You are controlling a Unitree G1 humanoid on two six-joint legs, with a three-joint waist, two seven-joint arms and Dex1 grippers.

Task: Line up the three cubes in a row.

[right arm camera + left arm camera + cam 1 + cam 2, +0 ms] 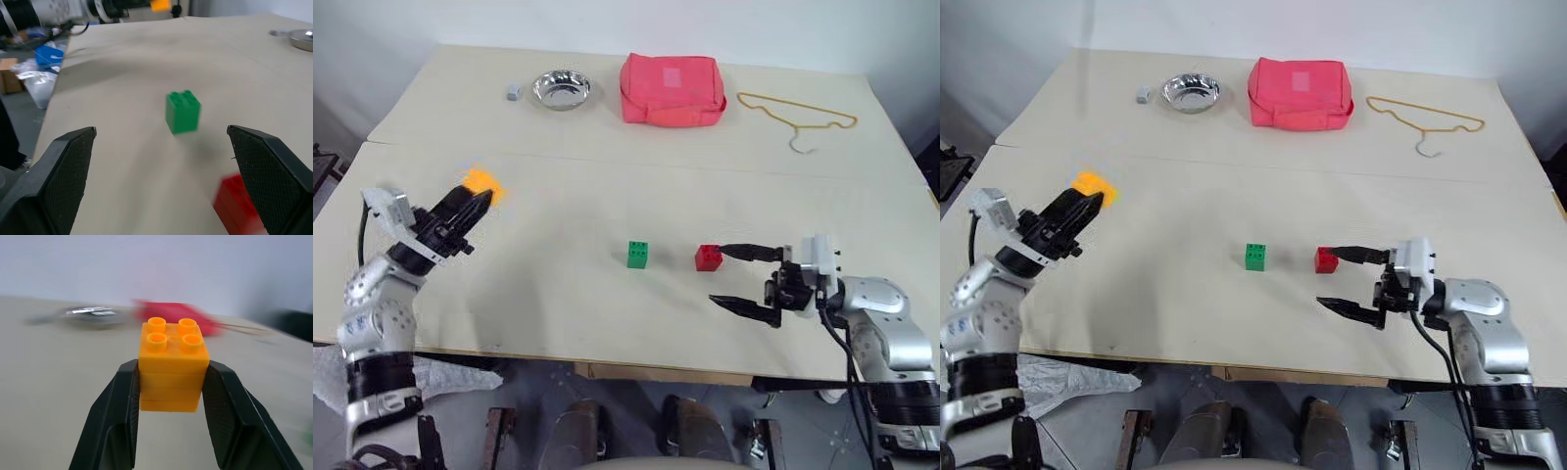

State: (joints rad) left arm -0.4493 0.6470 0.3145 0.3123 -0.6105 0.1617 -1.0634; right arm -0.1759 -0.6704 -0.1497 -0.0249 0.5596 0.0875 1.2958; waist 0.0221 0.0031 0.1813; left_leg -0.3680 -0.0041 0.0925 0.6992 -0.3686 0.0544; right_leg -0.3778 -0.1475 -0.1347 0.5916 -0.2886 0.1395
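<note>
Holding the orange brick (173, 364) clamped between its two fingers, the left claw (473, 204) hangs above the left part of the worktop (558, 294), well apart from the other two bricks. The green brick (638, 254) and the red brick (708, 257) stand near each other on the worktop's middle, roughly side by side, so two places of the row look settled. The right claw (741, 277) moves spread wide and empty just beside the red brick, one finger near its top. What seems left is to set the orange brick down in line with those two.
</note>
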